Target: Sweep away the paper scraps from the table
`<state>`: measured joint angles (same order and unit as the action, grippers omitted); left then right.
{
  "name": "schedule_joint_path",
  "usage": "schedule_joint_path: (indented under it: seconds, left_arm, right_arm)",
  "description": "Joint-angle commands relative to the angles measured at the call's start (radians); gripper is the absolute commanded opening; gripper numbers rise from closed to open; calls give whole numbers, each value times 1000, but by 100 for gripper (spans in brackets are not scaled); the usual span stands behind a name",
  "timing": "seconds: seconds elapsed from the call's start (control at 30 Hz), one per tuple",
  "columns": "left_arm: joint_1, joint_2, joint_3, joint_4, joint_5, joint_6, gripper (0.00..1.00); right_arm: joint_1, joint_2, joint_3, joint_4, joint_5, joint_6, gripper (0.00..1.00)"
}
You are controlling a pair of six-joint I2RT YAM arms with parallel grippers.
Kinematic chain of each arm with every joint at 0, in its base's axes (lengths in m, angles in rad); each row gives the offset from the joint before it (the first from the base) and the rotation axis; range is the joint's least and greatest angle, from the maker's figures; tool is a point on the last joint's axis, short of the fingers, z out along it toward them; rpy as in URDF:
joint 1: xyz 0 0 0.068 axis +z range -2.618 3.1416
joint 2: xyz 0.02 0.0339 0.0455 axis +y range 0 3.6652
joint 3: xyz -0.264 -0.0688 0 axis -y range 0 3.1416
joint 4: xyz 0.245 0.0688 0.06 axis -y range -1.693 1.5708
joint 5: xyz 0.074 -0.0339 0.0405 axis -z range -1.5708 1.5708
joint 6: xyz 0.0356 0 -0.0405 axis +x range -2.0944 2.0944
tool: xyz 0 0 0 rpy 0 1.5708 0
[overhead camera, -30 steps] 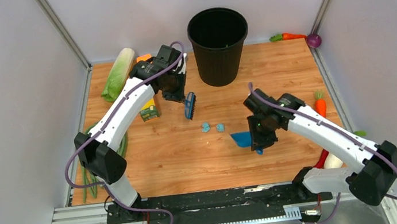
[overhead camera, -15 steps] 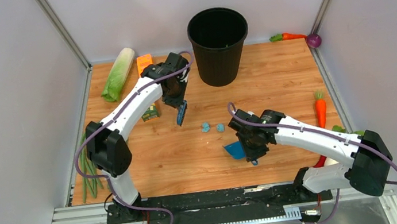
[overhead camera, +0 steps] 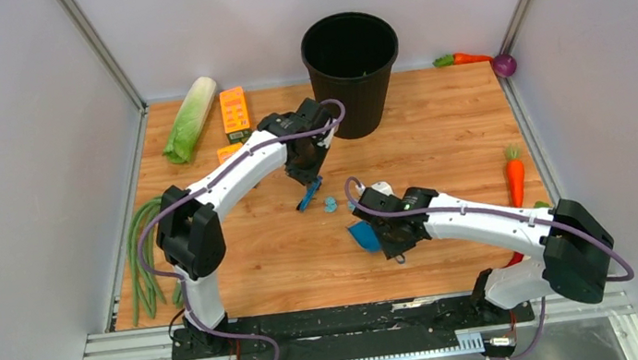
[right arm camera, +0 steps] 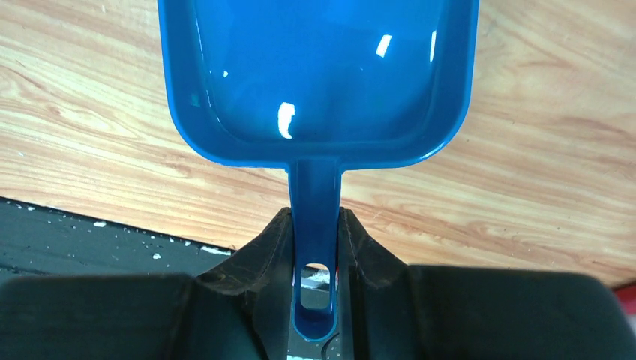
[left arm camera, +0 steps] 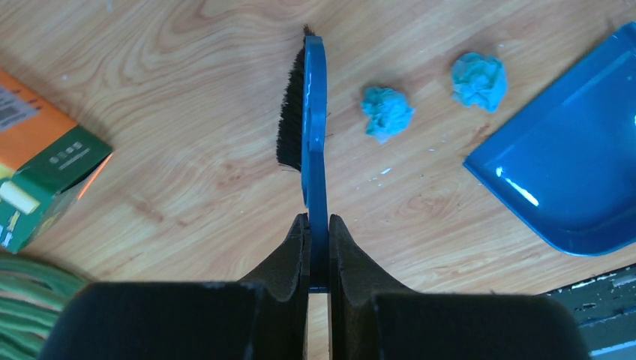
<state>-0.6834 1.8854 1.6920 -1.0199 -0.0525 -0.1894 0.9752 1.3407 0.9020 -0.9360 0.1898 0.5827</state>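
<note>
**Brush and pan flank the scraps, ready for the sweep**

The left gripper is clamped fully closed on the thin handle of the brush. The brush is seen edge-on, and its bristles are on the side turned away from the scraps. Two scraps lie on the table between brush and pan. One is just beside the brush and the other is near the lip of the pan. The right gripper is narrowly parted and closed on the pan's handle, and the tray shows nothing inside it.

The step in hand appears to be lining up the first sweep, since no scrap is collected yet. The next move probably calls for bringing the bristles round behind the scraps and down to the wood. A short stroke would then push them toward the pan, whose lip must stay flat so the wads cannot slip beneath it.
</note>
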Motion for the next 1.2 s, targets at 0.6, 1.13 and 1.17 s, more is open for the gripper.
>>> schedule_joint_path:
  seconds: [0.6, 1.13, 1.17]
  left_arm:
    - [-119, 93, 54, 20, 295, 157, 0]
    - [-160, 37, 14, -3, 404, 148, 0]
    - [-163, 23, 5, -3, 404, 142, 0]
  right_arm:
    - [8, -80, -72, 186, 59, -84, 0]
    - [8, -87, -95, 221, 89, -81, 0]
    - [7, -90, -98, 226, 99, -81, 0]
